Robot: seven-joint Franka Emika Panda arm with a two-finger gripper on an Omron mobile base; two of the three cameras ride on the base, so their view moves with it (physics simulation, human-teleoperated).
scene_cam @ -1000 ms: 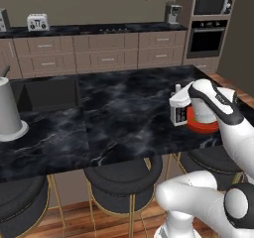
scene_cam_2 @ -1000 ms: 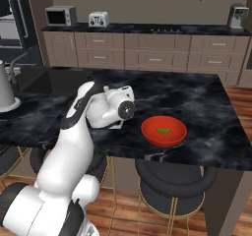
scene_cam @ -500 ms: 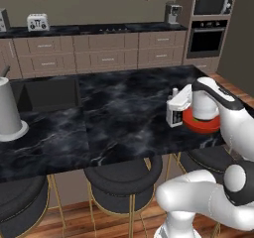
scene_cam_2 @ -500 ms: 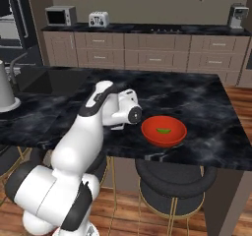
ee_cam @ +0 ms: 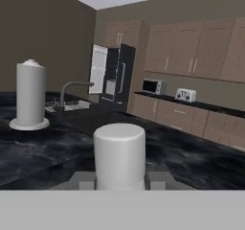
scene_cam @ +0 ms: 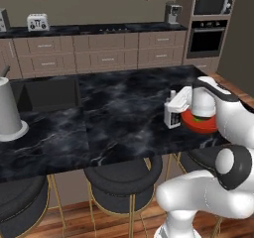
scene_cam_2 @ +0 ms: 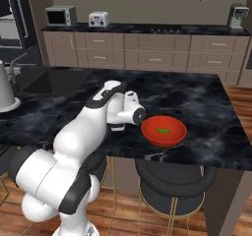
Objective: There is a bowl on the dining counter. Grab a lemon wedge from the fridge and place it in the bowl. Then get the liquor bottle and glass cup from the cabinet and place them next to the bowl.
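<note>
The left base view shows the gripper (scene_cam: 173, 114) at about 3 o'clock, low over the black marble dining counter (scene_cam: 109, 108). It holds a small white object (scene_cam: 172, 117), box-shaped there with a narrow neck on top. Whether this is the liquor bottle or the glass cup I cannot tell. The object stands upright just left of the red bowl (scene_cam: 201, 124), very close to its rim, and the arm's wrist covers much of the bowl from this side.

The right base view gives what that one hides: the bowl (scene_cam_2: 164, 130) lies open to the camera just right of centre, with the green lemon wedge (scene_cam_2: 163, 130) inside it. Here the held object is mostly concealed behind the white forearm and hand. This view also shows a microwave (scene_cam_2: 60, 15) and a toaster (scene_cam_2: 99, 19) on the back counter at 11 o'clock.

The hand view looks away from the bowl, across the counter. The held object (ee_cam: 119, 155) appears as a plain white cylinder rising at 6 o'clock, with a finger (ee_cam: 82, 180) pressed against each side. The jaws stand partly closed, clamped on this object. A paper towel roll (ee_cam: 29, 97) stands at 9 o'clock, a sink faucet (ee_cam: 72, 87) is beside it, and the fridge (ee_cam: 112, 78) with one door ajar is at 12 o'clock.
</note>
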